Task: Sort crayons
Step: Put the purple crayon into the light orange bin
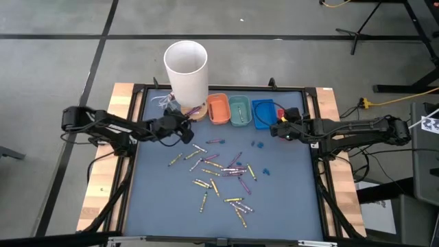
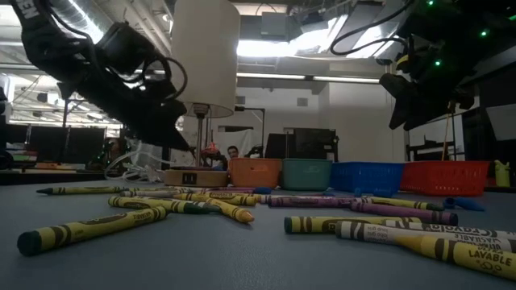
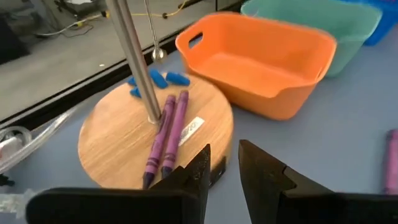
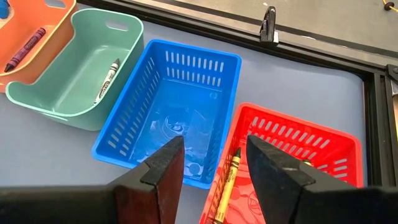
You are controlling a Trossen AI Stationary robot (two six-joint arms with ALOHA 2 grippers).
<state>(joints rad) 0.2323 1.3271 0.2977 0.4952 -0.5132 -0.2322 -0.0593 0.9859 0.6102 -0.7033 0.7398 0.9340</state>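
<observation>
Many crayons (image 1: pixel 221 173), yellow, purple and pale, lie scattered flat on the blue-grey mat (image 1: pixel 288 199). Two purple crayons (image 3: pixel 166 132) lie side by side on the lamp's round wooden base (image 3: pixel 112 146), next to its metal pole. My left gripper (image 3: pixel 225 167) hangs just in front of that base, its fingers a small gap apart with nothing between them. My right gripper (image 4: pixel 214 163) hangs open above the blue basket (image 4: pixel 171 109) and red basket (image 4: pixel 298 155), holding nothing. A yellow crayon (image 4: pixel 227 179) lies in the red basket, a pale one (image 4: pixel 107 79) in the teal tray, a purple one (image 4: pixel 25 48) in the orange tray.
A lamp with a tall white shade (image 1: pixel 186 67) stands at the mat's far left. The orange tray (image 1: pixel 218 108), teal tray (image 1: pixel 239 110), blue basket (image 1: pixel 263 112) and red basket (image 1: pixel 291 112) line the far edge. Small blue bits (image 1: pixel 259 145) lie on the mat and on the lamp base (image 3: pixel 152 78).
</observation>
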